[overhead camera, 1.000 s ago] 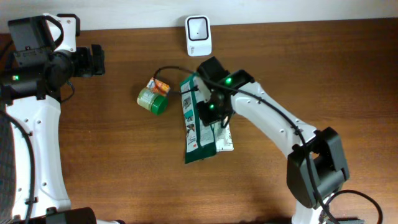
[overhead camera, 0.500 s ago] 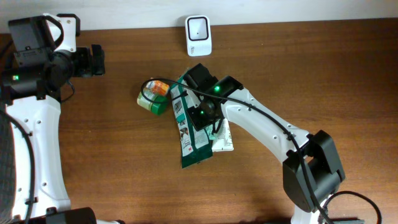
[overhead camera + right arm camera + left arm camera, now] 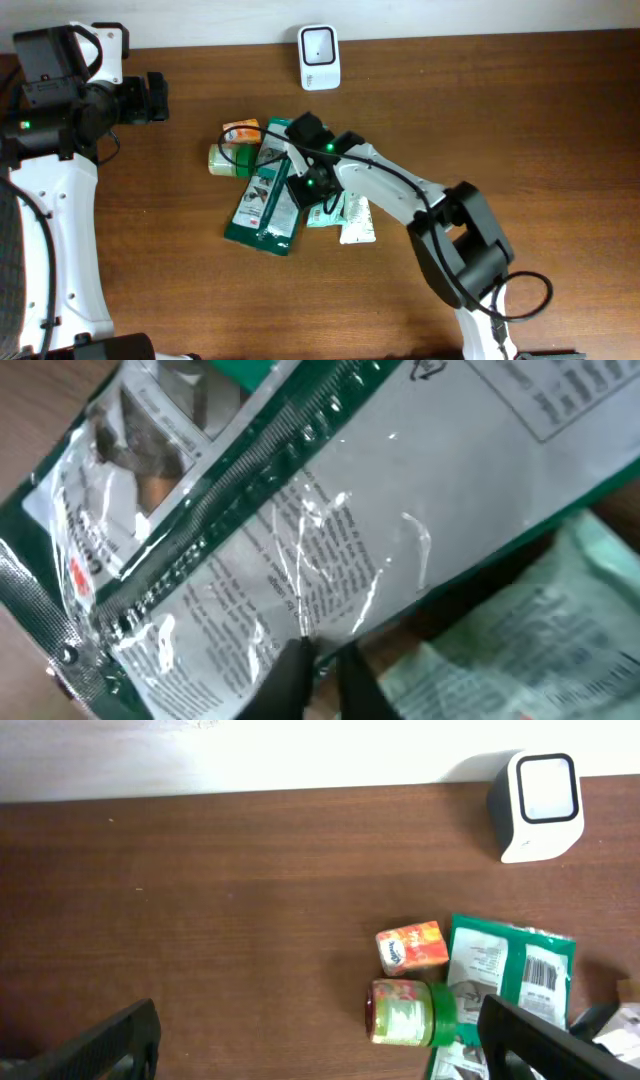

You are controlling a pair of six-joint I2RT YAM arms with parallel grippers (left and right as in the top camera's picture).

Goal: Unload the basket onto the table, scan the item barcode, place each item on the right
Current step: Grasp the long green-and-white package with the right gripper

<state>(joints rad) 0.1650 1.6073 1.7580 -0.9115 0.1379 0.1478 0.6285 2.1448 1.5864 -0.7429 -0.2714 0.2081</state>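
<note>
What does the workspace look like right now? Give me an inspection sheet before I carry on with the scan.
Surface: brown wooden table; no spills seen.
Job's things: white scanner stands at the far edge. The green pouch has its barcode panel facing up and is apart from the scanner.
Clutter: green-lidded jar on its side, orange carton beside it, pale packet next to the pouch.
Grippers: left gripper open, touching nothing; right gripper shut on the pouch's foil.
Cables: black cable looping at the right arm's base.
Surroundings: white wall behind the table.
</note>
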